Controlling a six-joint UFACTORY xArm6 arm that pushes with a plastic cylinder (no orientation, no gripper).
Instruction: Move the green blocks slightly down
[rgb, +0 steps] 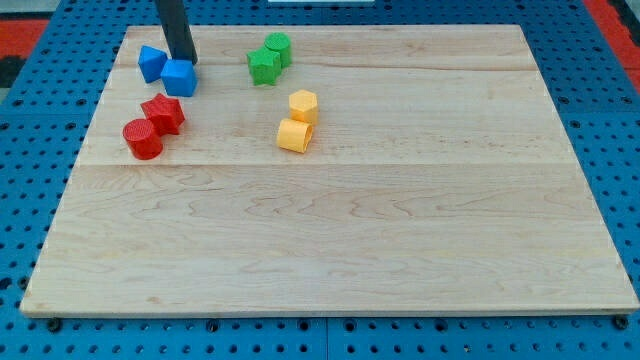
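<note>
Two green blocks lie touching near the view's top, left of centre: a green star-shaped block (263, 66) and a green cylinder (279, 47) just above and right of it. My tip (183, 60) stands at the view's top left, right behind a blue cube (179, 78) and about 80 px left of the green blocks. The rod rises out of the top of the view.
A second blue block (151, 63) sits left of the tip. A red star block (163, 112) and a red cylinder (142, 139) lie below. A yellow hexagonal block (303, 105) and another yellow block (294, 135) lie below the green pair. Wooden board (400, 230) on blue pegboard.
</note>
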